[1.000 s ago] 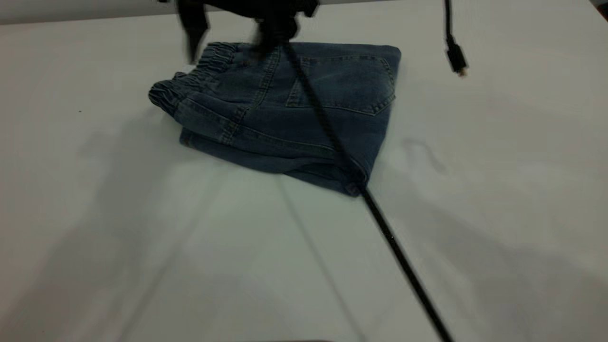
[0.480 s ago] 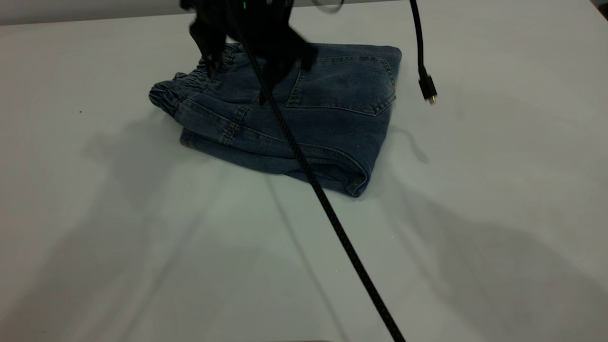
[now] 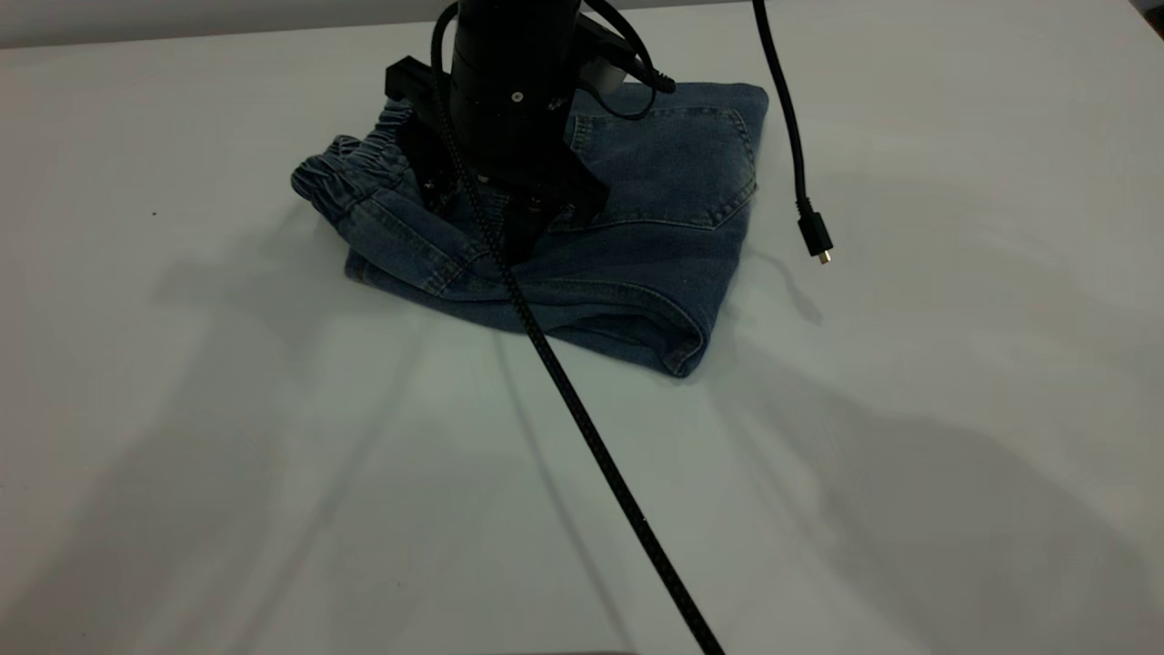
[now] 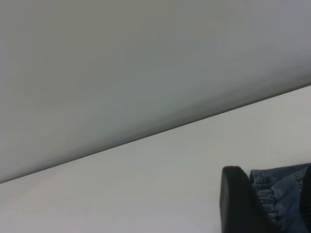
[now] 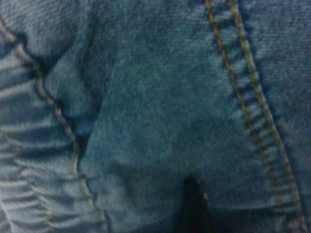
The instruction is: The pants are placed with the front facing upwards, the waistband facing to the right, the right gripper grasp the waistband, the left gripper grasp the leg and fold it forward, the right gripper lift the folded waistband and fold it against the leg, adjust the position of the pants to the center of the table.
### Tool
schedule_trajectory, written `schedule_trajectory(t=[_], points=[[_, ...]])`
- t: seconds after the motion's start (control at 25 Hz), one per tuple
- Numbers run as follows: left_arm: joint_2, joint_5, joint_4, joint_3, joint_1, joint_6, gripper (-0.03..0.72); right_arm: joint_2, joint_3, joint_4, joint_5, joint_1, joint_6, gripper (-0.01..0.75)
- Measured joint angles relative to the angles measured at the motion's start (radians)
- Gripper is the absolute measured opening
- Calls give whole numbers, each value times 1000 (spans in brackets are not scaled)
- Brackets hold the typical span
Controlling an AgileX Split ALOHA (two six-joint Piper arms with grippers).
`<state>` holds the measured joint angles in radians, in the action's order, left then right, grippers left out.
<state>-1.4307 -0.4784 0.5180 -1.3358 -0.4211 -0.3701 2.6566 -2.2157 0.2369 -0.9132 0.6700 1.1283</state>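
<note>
The pants (image 3: 655,182) lie folded into a compact blue denim bundle at the back middle of the white table (image 3: 273,455), back pocket up. The gathered waistband (image 3: 350,168) is at the bundle's left end. My right gripper (image 3: 486,205) stands straight down on the pants between waistband and pocket, fingers spread and holding nothing. In its wrist view one dark fingertip (image 5: 194,208) rests on the denim (image 5: 155,97) beside the gathers (image 5: 29,184). My left gripper (image 4: 274,213) shows only in its own wrist view, open, high over the table, with the waistband (image 4: 272,194) beyond its finger (image 4: 235,204).
A braided black cable (image 3: 591,428) runs from the arm across the pants and diagonally to the table's front edge. A thinner cable with a plug (image 3: 812,238) dangles just right of the pants. A grey wall (image 4: 146,58) stands behind the table's far edge.
The right arm has come down from the top of the view onto the pants. The dangling plug has dropped lower and swung left. The waistband end is pressed in slightly.
</note>
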Motion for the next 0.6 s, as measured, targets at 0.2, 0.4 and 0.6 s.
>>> schedule_trajectory(t=[0.2,0.4,0.6], points=[[0,-3,0,0,0,0,282,3,-6,-29,-49,21,-127,470],[0,-3,0,0,0,0,282,3,-8,-64,-108,48,-288,470],[0,-5,0,0,0,0,282,3,-10,-109,-200,74,-468,470]])
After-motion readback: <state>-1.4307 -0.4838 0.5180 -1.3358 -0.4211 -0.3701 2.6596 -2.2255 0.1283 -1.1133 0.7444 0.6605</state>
